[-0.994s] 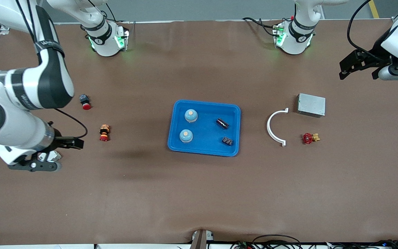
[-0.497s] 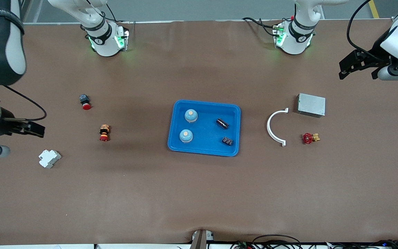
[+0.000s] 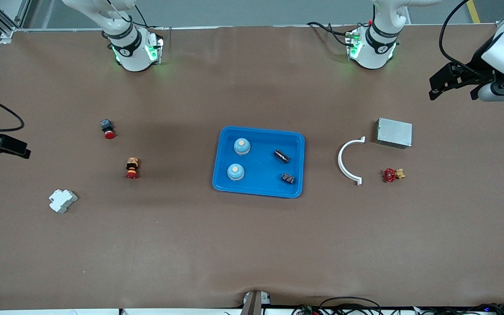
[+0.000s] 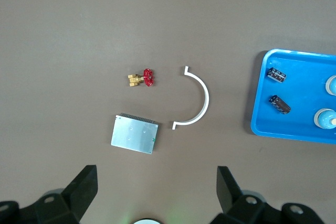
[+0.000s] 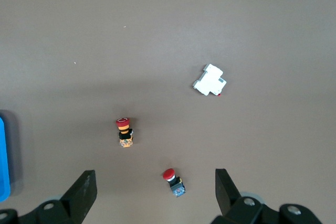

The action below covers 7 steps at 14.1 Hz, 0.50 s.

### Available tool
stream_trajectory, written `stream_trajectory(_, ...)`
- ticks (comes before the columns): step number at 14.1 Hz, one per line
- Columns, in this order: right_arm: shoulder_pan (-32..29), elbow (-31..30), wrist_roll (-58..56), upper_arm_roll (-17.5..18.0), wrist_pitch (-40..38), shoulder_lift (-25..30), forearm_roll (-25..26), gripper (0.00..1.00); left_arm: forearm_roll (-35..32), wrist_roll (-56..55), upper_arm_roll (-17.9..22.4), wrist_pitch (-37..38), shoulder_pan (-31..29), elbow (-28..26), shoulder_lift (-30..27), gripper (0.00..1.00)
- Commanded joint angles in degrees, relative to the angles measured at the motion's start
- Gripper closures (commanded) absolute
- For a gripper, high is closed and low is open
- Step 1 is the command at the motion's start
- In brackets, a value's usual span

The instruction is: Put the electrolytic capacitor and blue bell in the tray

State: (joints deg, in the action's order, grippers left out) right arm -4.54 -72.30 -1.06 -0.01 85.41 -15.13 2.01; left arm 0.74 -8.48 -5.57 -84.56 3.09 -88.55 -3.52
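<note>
Two white arm bases (image 3: 133,48) with black collar bands and green indicator lights, black cables trailing beside each base, glossy white link casing, black left gripper (image 3: 446,83) with black jaws, looped black cable above.

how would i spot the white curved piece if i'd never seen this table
Start at the blue tray mid-table and look toward the left arm's end. The white curved piece lies flat there, between the tray and the red valve. It alone is a thin open half-ring.

Right gripper (image 3: 2,146) farther toward table edge
</note>
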Motion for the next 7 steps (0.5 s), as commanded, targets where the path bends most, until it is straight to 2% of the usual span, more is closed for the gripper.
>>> stream_trajectory(1,-2.13,-1.52,-2.45,1.16,-2.26,3.34,-1.13,0.00,-0.92,1.01,-0.23,0.71,-0.10,-0.39,-1.14,0.00)
stream_trajectory(4,-2.23,-2.05,-2.37,1.07,-3.67,5.36,-1.13,0.00,-0.92,0.83,-0.31,0.62,0.08,-1.79,-2.36,0.00)
stream_trajectory(7,-1.79,-5.73,-1.93,1.16,-3.23,9.14,-1.13,0.00,-0.92,0.83,-0.31,-0.08,0.08,-4.35,-4.21,0.00)
